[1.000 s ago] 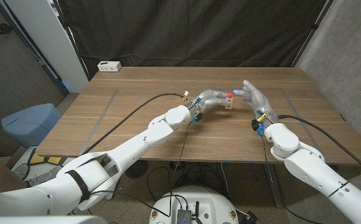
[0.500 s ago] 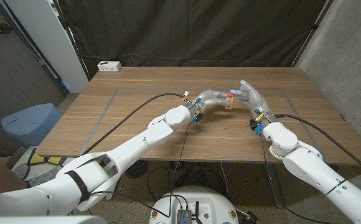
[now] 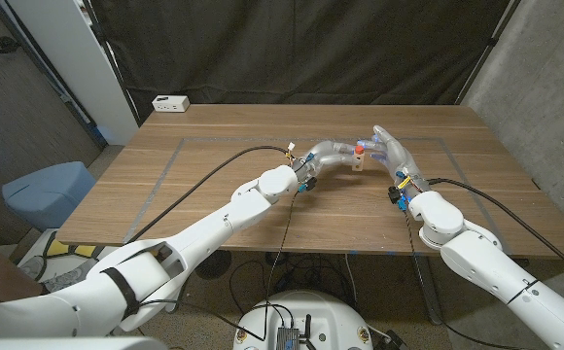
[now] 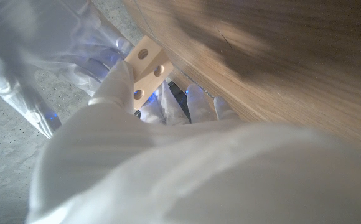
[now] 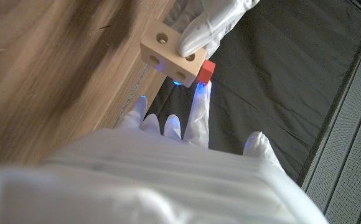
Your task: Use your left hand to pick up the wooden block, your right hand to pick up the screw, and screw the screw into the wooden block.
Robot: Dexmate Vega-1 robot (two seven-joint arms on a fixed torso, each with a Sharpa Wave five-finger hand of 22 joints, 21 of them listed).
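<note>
My left hand holds the light wooden block just above the table's middle, fingers wrapped on its side. The block has round holes in its faces, and the screw's red head sticks out of it. In the head view the red screw head sits on top of the block. My right hand stands right beside it with fingers straight and spread, thumb apart; one fingertip reaches the red head. The left wrist view shows the block between my left fingers.
A white socket box lies at the table's far left corner. A blue bin stands off the table's left side. A black cable runs over the table along my left arm. Grey tape lines mark the wood.
My right hand has edged slightly left, closer to the block and screw head. The left hand and block have stayed put.
</note>
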